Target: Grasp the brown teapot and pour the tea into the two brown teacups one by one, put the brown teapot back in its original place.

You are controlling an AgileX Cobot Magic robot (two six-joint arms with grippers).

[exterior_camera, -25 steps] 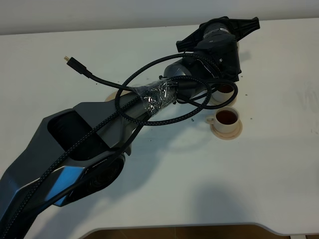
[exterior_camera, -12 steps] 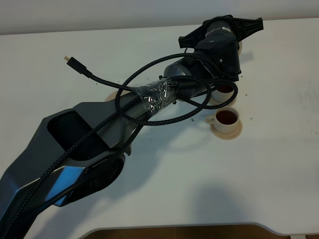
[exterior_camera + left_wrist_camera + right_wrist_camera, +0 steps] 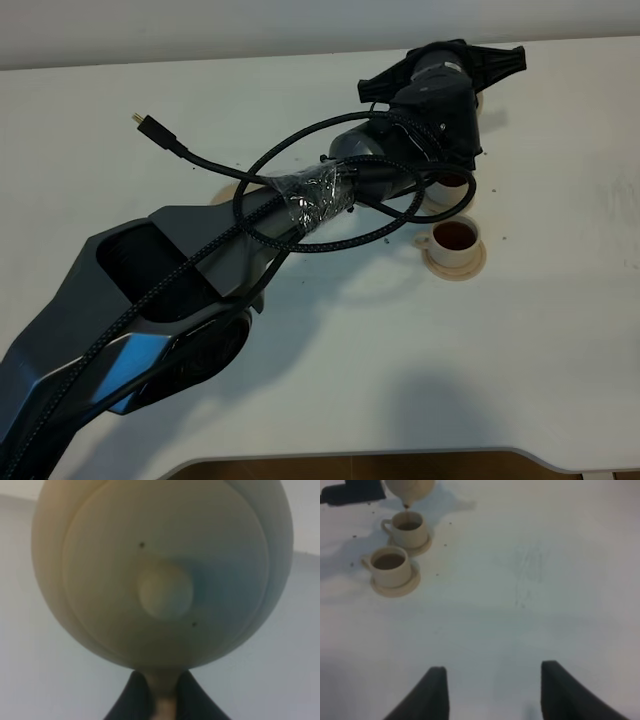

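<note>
The brown teapot point(image 3: 165, 575) fills the left wrist view, seen from above its lid knob. My left gripper point(image 3: 162, 700) is shut on its loop handle. In the right wrist view the teapot point(image 3: 410, 486) is tilted over the far teacup point(image 3: 409, 527), and a thin stream of tea falls into it. The near teacup point(image 3: 390, 565) holds tea on its saucer. In the high view the left wrist point(image 3: 435, 95) covers the teapot and partly hides the far teacup point(image 3: 447, 188); the near teacup point(image 3: 455, 240) shows fully. My right gripper point(image 3: 492, 690) is open and empty, well away from the cups.
The teapot's round tan saucer point(image 3: 226, 194) peeks out beside the left arm, left of the cups. A loose black cable point(image 3: 160, 135) loops off the left arm. Dark specks lie on the white table point(image 3: 400, 330) around the cups.
The left wrist has shifted slightly down over the far teacup, with the teapot still in its grip. The cups have not moved.
</note>
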